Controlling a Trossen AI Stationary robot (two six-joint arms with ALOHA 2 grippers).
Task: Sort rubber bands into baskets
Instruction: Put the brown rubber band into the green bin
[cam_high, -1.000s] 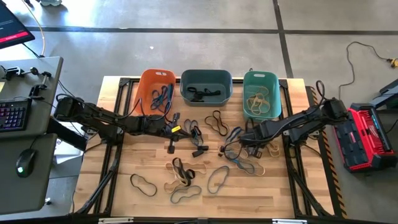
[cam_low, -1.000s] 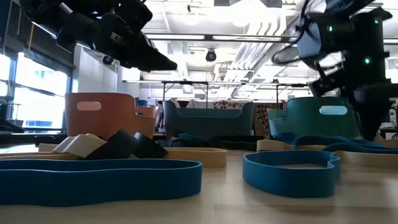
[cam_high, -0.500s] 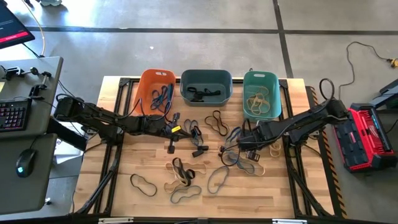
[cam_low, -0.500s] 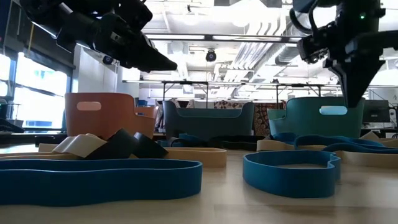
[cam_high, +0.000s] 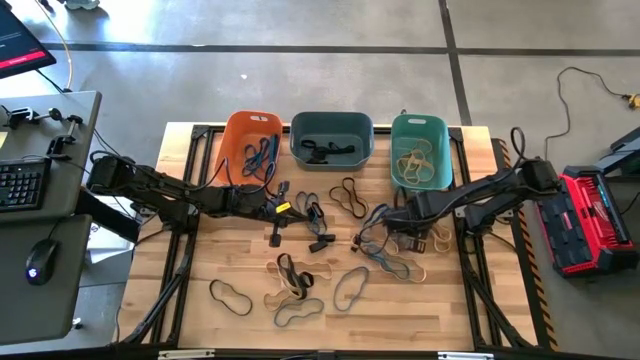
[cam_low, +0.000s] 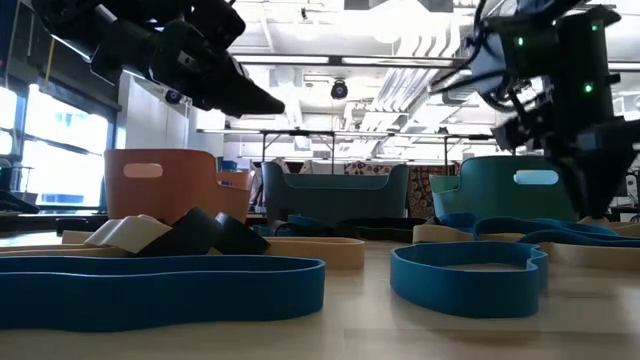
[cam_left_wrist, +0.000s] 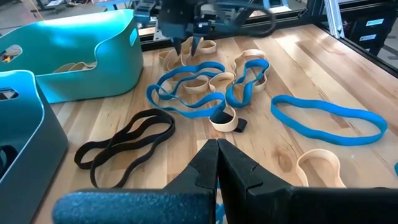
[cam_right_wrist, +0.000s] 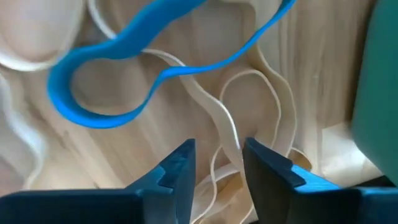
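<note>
Three baskets stand in a row at the table's far side: orange (cam_high: 233, 135) with blue bands, slate (cam_high: 297, 140) with black bands, teal (cam_high: 396, 150) with tan bands. Loose rubber bands in blue, black and tan lie over the table's middle (cam_high: 345, 285). My right gripper (cam_high: 398, 228) points down, open, over a tangle of tan and blue bands (cam_left_wrist: 199, 87) in front of the teal basket; its fingers (cam_right_wrist: 180, 168) stand on either side of a tan strand (cam_right_wrist: 231, 140). My left gripper (cam_high: 296, 211) hangs shut above the table in front of the orange basket, holding nothing. My right gripper comes from above with its fingers on either side of a tan band's strand (cam_right_wrist: 231, 140) that lies on the table. Whether the fingertips touch the band or the table, I cannot tell.
A black band (cam_left_wrist: 124, 143) lies between the two grippers. More bands lie toward the near edge (cam_high: 230, 297). The teal basket's wall (cam_right_wrist: 379, 93) stands close beside my right gripper. A desk with keyboard and mouse (cam_high: 40, 262) is off the table's left, a red case (cam_high: 590, 220) off its right.
My right gripper rose clear of the band pile, then came back down to about the same spot, rolling a little, and opened its fingers. The bands on the table lie as before.
</note>
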